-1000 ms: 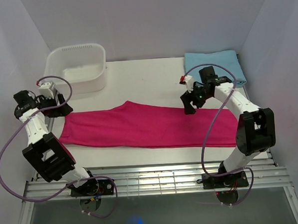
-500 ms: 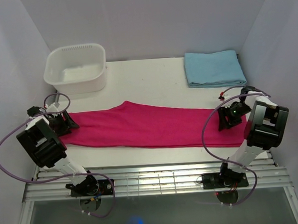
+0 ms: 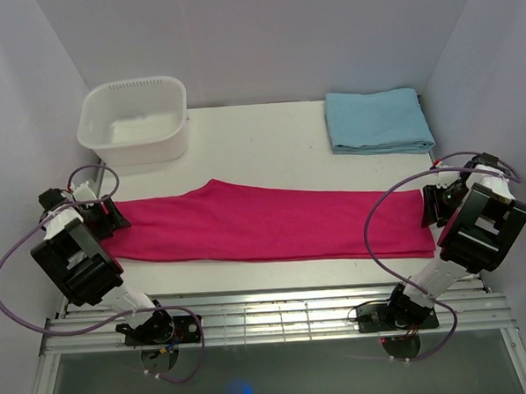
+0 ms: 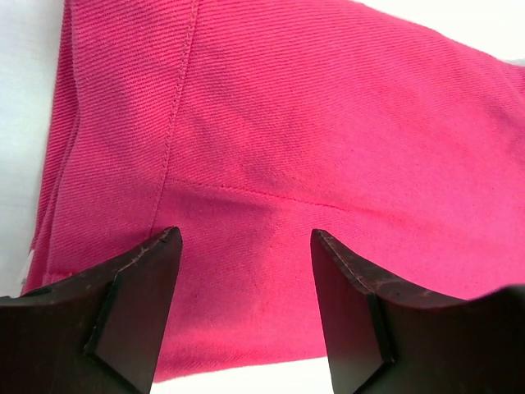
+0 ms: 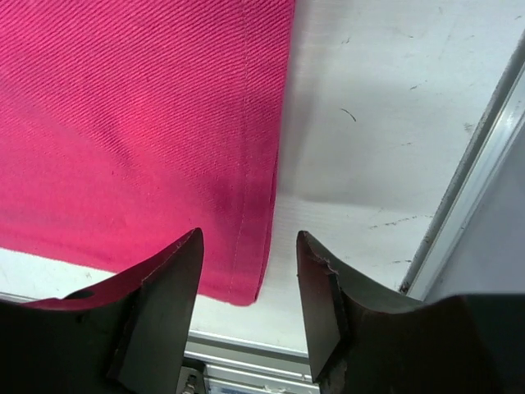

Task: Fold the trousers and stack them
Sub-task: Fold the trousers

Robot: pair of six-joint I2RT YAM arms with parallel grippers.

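Your trousers lie flat lengthwise on the bench, look soft, light and limp, and are best pinched at the stitched ends, where left hand and right hand hover, jaws apart, gripping nothing.

the trousers lie flat across the middle of the table, running left to right. the tub stands back left and the cloth back right, both apart from the trousers. the left gripper is over their left end, the right gripper over their right edge.
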